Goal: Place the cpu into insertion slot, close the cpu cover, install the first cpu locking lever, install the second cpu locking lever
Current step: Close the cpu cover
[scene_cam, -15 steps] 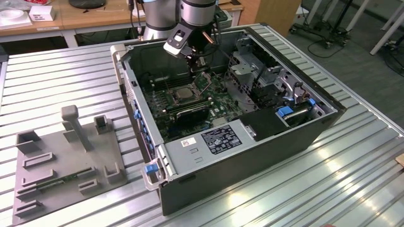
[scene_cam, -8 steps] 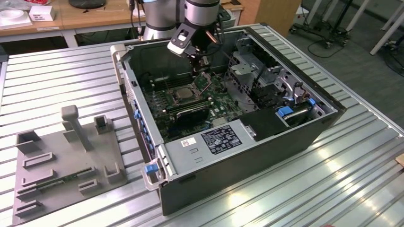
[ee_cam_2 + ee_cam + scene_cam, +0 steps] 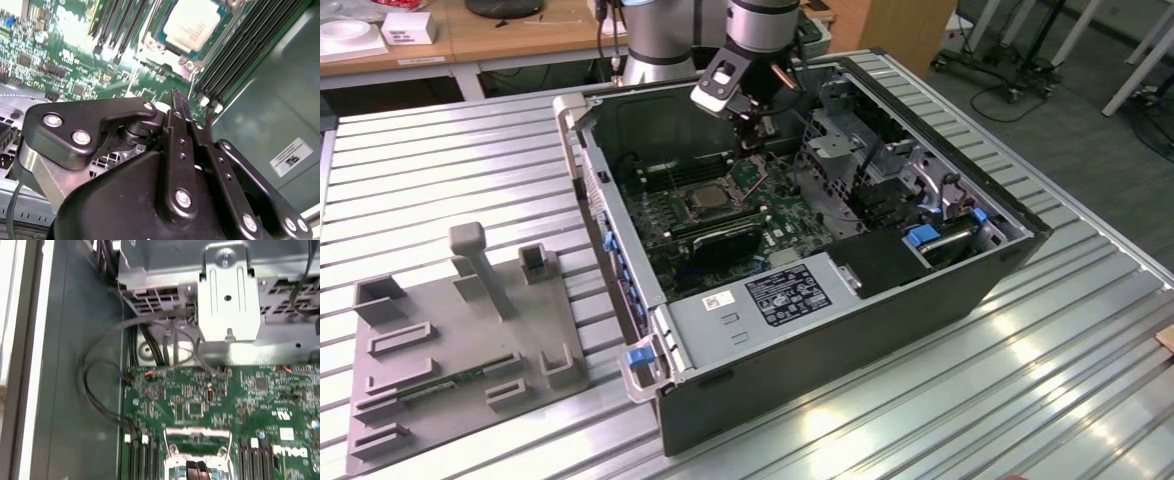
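The claw [image 3: 176, 96] was clenched with nothing between its fingers, the two thin tips pressed together into one blunt point. It hung inside the open computer case [image 3: 854, 330], just above the green board [image 3: 200, 395] and close beside the socket [image 3: 704, 198]. The chip [image 3: 192, 24] lay flat in that socket, its pale metal top plain in the second wrist view, with long black memory slots [image 3: 235, 55] running alongside. The cover [image 3: 197, 432] looked to be still open, swung up off the chip, and whether any lever was hooked could not be made out. Judged from this, the seating was done and the work stood at the pressing-down part (a shut claw serves here as a poking finger, not as tongs). To do that well, the tips ought to bear on the cover's rim or on a lever's wire, never on the chip's top or the small parts of the board. The push should go slowly and squarely, and a lever should be swept sideways under its hook rather than forced.
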Robot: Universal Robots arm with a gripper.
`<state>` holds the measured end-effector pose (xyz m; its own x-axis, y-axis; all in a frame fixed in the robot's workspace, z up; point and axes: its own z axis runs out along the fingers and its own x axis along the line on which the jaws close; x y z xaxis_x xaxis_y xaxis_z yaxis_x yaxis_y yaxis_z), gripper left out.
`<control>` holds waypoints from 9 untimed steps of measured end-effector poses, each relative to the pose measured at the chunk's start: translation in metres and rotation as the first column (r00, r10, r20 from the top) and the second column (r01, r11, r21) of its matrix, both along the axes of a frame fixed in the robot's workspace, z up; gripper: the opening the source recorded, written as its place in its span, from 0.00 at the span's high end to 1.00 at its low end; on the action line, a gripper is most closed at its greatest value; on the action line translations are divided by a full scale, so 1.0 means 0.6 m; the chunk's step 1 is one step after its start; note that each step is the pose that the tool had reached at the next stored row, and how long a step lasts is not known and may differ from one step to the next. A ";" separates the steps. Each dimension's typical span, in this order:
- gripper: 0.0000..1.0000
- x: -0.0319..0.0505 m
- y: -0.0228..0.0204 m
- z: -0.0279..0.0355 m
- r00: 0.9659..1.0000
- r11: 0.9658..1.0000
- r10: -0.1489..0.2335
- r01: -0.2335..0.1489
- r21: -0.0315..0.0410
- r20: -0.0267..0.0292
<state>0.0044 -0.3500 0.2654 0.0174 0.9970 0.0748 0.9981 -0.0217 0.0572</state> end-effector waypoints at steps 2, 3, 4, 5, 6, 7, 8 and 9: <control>0.89 0.007 0.0000 0.000 1.000 1.000 0.000 0.000 0.000 0.000; 0.89 0.010 0.0000 0.000 1.000 1.000 0.000 0.000 0.000 0.000; 0.89 0.013 0.0000 0.000 1.000 1.000 0.000 0.000 0.000 0.000; 0.89 0.014 0.0000 0.000 1.000 1.000 0.000 0.000 0.000 0.000; 0.89 0.014 0.0000 0.000 1.000 1.000 0.000 0.000 0.000 0.000; 0.89 0.014 0.0000 0.000 1.000 1.000 0.000 0.000 0.000 0.000; 0.89 0.014 0.0000 0.000 1.000 1.000 0.000 0.000 0.000 0.000; 0.89 0.015 0.0000 0.000 1.000 1.000 0.000 0.000 0.000 0.000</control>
<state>0.0132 -0.3499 0.2652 0.0173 0.9970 0.0748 0.9981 -0.0216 0.0573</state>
